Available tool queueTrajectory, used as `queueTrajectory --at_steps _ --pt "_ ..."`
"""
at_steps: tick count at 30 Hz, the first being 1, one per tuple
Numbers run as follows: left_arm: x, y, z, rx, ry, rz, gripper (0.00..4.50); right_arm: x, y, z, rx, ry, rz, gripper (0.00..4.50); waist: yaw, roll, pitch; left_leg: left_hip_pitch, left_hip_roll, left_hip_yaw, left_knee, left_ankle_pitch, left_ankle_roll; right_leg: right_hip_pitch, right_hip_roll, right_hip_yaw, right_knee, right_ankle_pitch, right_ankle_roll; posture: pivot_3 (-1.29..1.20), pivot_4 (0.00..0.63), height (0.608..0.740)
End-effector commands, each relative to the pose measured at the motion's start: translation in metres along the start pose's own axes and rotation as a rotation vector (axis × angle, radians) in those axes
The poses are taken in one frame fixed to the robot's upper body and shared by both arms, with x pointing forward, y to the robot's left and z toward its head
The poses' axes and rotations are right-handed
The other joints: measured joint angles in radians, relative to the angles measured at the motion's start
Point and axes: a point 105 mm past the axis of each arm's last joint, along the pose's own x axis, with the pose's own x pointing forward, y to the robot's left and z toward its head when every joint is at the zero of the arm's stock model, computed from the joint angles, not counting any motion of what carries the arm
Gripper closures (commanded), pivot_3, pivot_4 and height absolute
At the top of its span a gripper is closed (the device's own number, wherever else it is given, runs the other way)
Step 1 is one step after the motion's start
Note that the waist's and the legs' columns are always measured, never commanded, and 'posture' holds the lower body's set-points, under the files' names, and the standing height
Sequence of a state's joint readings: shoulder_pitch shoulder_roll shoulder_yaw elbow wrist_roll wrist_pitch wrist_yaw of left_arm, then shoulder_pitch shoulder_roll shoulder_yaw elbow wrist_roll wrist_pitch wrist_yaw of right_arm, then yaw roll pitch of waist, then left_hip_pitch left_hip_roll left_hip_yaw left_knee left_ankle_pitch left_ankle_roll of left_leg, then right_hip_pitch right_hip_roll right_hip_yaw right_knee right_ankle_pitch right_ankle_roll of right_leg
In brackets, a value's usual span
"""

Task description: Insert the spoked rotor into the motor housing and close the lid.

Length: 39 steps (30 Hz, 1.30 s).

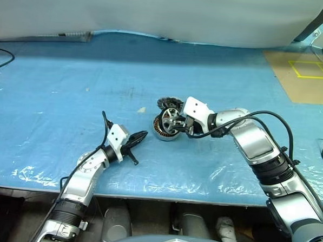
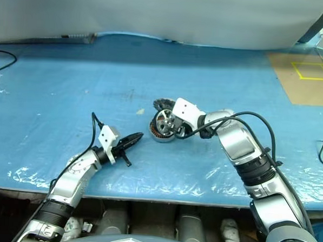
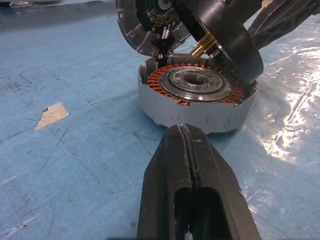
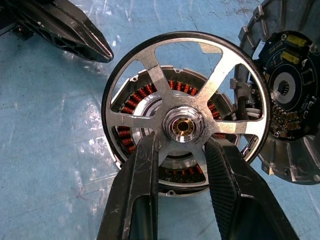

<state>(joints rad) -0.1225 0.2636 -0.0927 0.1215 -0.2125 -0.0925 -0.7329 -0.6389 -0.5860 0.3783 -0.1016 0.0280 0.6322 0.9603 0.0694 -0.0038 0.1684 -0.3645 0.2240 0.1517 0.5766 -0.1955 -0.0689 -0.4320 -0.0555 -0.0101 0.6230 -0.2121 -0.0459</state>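
dark spoked rotor (image 4: 185, 107) gripped over motor housing (image 3: 200, 107)

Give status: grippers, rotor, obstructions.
Right gripper shut on rotor, held tilted over housing, not seated. Left gripper shut, empty, beside housing. Lid open.

A table covered with blue plastic sheeting (image 1: 71, 89) carries the motor housing (image 1: 164, 127) near its middle; a brown cardboard sheet (image 1: 307, 74) lies at its far right corner.
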Motion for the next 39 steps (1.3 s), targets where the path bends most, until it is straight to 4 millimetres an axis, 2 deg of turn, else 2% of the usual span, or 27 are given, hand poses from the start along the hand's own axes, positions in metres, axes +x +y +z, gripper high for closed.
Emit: queueTrajectory --at_steps 1,18,33,35,37,39 --pt "0.002 0.000 0.012 0.037 -0.045 -0.003 4.50 -0.005 -0.001 0.006 -0.051 0.003 -0.004 3.46 0.000 0.000 0.000 0.000 0.000 0.000 0.000 0.000 0.000 0.000 0.000 0.000 0.000 0.000 0.000 0.00 0.150 0.740" --pt "0.000 0.000 0.010 0.030 -0.036 -0.001 4.50 -0.010 0.000 0.022 -0.050 -0.049 0.000 3.46 0.000 0.000 0.000 0.000 0.000 0.000 0.000 0.000 0.000 0.000 0.000 0.000 0.000 0.000 0.000 0.00 0.150 0.740" --pt "0.001 0.001 0.010 0.031 -0.035 -0.001 4.50 -0.004 0.000 0.006 -0.039 0.038 -0.013 3.46 0.000 0.000 0.000 0.000 0.000 0.000 0.000 0.000 0.000 0.000 0.000 0.000 0.000 0.000 0.000 0.00 0.150 0.740" --pt "0.001 0.001 0.010 0.032 -0.034 -0.003 4.50 -0.002 -0.001 0.005 -0.037 0.043 -0.017 2.79 0.000 0.000 0.000 0.001 0.000 0.000 0.000 0.000 0.000 0.000 0.000 0.000 0.000 0.000 0.000 0.00 0.150 0.740" --pt "0.001 0.001 0.011 0.033 -0.034 -0.003 4.50 0.000 -0.001 0.005 -0.034 0.042 -0.022 2.31 0.000 0.000 0.000 0.001 0.000 0.000 0.000 0.000 0.000 0.000 0.000 0.000 0.001 0.000 0.000 0.00 0.150 0.740" --pt "0.001 0.002 0.011 0.035 -0.034 -0.003 4.50 0.001 -0.002 0.007 -0.034 0.039 -0.025 1.57 0.000 0.000 0.000 0.001 0.000 0.000 0.000 0.000 0.000 0.000 0.000 0.000 0.000 0.000 0.000 0.00 0.150 0.740"
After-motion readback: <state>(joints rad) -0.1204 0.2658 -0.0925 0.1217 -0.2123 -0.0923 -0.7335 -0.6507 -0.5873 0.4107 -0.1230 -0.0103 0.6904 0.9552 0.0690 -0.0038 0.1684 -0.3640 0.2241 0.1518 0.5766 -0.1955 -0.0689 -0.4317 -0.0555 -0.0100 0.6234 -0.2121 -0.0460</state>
